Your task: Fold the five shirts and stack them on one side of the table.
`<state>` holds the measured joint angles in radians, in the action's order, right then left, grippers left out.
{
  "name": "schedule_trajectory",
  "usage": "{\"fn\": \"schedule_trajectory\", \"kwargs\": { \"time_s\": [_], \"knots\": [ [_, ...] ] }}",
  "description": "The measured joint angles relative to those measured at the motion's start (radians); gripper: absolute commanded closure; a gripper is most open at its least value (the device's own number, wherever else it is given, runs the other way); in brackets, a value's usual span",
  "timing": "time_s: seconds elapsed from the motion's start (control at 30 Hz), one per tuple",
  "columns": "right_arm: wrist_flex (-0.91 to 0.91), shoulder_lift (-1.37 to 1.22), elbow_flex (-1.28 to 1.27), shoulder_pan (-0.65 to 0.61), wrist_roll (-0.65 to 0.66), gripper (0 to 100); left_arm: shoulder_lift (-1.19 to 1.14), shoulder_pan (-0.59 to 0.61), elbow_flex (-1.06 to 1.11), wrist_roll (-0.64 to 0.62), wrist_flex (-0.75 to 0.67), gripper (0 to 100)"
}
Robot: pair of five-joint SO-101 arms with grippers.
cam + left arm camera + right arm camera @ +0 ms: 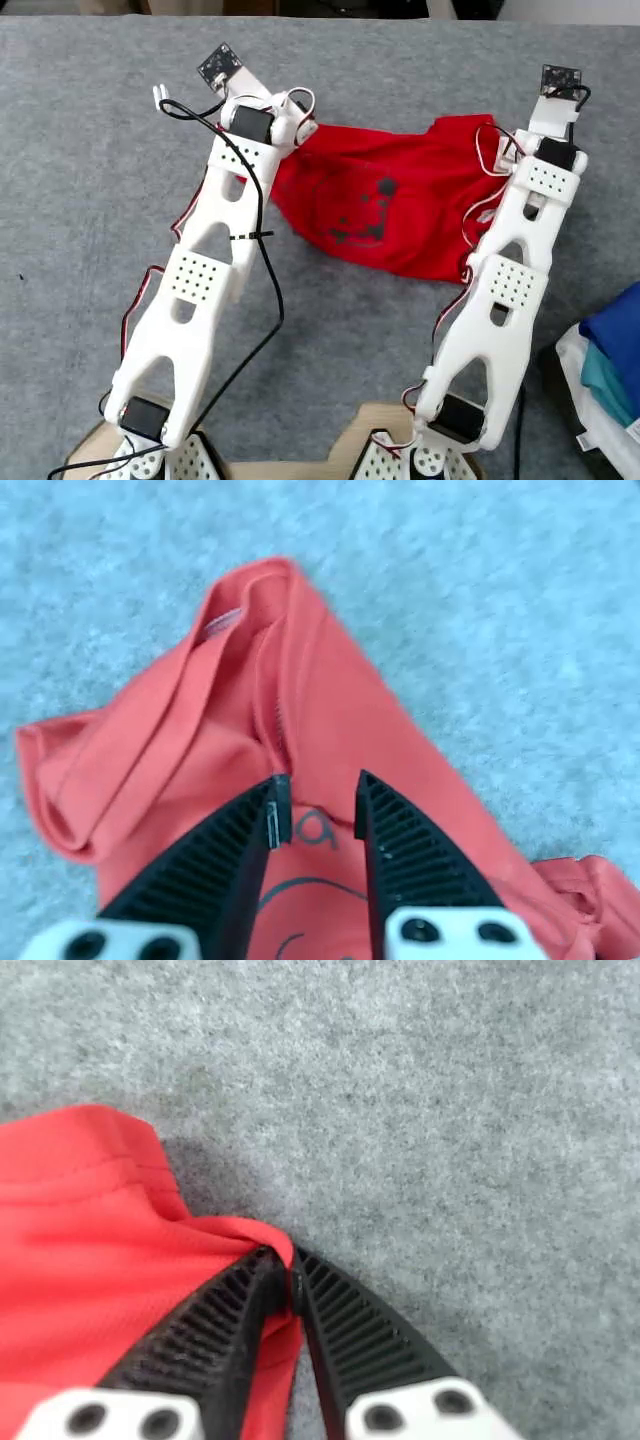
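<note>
Right gripper: black ribbed jaws closed, pinching an edge of the crumpled red cotton shirt. Left gripper: jaws narrowly apart, holding nothing, over the shirt's printed front. Shirt lies mid-table on the grey felt table cover, between the arms, bunched and unfolded. Pile of blue, teal and white cloth at the right edge, probably finished shirts, count unclear. Likely mid-task: red one not yet folded or stacked.
</note>
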<state>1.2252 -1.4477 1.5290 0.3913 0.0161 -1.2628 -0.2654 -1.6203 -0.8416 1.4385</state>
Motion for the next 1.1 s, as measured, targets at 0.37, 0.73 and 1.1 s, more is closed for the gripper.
{"fn": "schedule_trajectory", "kwargs": {
  "time_s": [0.37,0.73,1.1],
  "knots": [
    [0.000,0.000,0.000,0.000,0.000,99.2,-0.055,-0.003,-0.002,0.000,-0.068,88],
    [0.000,0.000,0.000,0.000,0.000,99.2,-0.087,-0.003,0.000,0.000,-0.120,89],
    [0.000,0.000,0.000,0.000,0.000,99.2,-0.097,0.008,0.000,0.000,-0.120,92]
  ]
}}
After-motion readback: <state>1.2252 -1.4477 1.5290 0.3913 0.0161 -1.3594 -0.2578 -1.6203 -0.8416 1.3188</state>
